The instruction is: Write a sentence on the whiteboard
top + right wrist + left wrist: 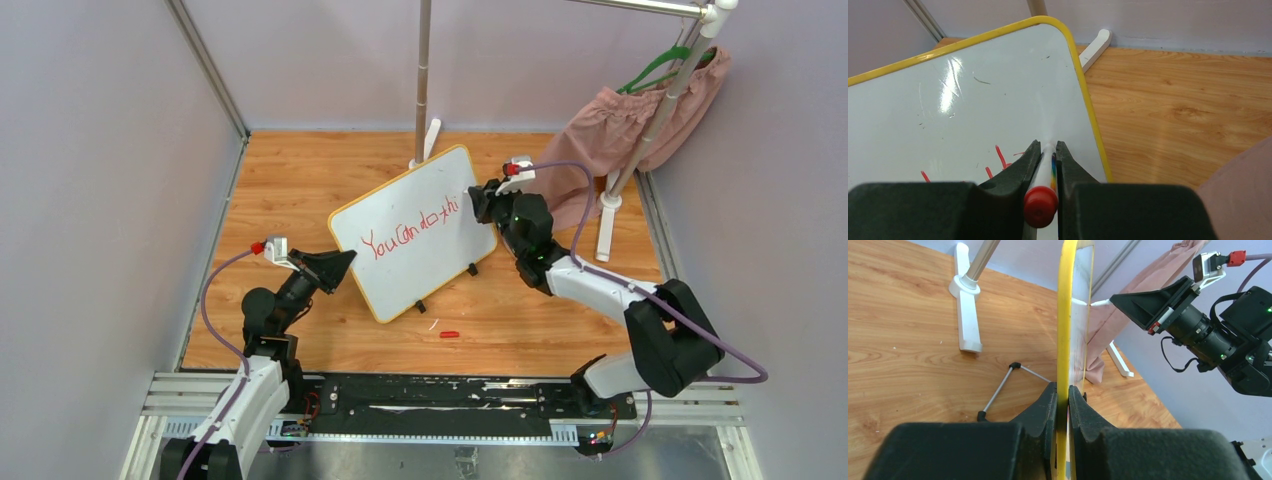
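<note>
The whiteboard (pixel 415 232) stands edge-pinched in left jaws; the sentence (pixel 410 230) ends beside right jaws pinching the marker (pixel 1044 186).

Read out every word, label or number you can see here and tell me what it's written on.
"You Can do thi" in red marker on the whiteboard; the line runs up to the right end effector, and anything past that is hidden.
No other text, label or number is readable.

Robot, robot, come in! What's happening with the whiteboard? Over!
Left gripper clamps whiteboard edge. Right gripper holds marker, writing. Sentence unfinished. Nothing blocking.
</note>
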Robot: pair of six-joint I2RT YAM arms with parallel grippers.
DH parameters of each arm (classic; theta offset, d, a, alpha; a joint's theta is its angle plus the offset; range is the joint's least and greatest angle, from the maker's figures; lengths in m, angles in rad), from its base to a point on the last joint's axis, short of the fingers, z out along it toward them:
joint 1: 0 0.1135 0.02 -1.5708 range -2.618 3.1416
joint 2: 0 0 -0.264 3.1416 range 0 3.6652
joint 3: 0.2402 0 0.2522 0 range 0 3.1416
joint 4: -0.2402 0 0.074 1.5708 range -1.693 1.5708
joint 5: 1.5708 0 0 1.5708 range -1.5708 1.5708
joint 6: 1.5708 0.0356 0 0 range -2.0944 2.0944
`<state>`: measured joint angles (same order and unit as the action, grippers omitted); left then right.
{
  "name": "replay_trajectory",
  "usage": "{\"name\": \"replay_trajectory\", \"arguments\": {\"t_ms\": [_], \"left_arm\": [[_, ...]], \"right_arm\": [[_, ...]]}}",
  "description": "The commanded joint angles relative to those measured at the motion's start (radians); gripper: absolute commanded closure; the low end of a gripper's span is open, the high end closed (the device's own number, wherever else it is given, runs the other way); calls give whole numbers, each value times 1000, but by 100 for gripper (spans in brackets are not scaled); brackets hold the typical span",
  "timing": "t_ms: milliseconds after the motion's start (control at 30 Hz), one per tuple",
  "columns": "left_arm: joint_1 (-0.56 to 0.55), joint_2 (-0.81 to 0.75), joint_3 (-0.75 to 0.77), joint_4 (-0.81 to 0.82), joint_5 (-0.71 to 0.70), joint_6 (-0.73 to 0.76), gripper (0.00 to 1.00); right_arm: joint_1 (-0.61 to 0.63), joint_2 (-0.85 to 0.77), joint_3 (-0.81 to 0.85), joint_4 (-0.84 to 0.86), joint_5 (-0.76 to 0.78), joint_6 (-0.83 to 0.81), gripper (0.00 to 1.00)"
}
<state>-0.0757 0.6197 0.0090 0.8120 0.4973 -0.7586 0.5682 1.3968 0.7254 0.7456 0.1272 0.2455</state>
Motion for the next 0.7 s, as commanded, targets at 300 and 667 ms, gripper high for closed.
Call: {"name": "replay_trajectory", "arguments": {"t_ms": [300,667], "left_arm": [[-6,-2,-158,-25,-13,40,100],[-7,-3,-158,-25,-12,41,100]], "right_arm": [[-13,28,50,14,-26,14,100],[-12,39,52,21,-65,27,100]]}}
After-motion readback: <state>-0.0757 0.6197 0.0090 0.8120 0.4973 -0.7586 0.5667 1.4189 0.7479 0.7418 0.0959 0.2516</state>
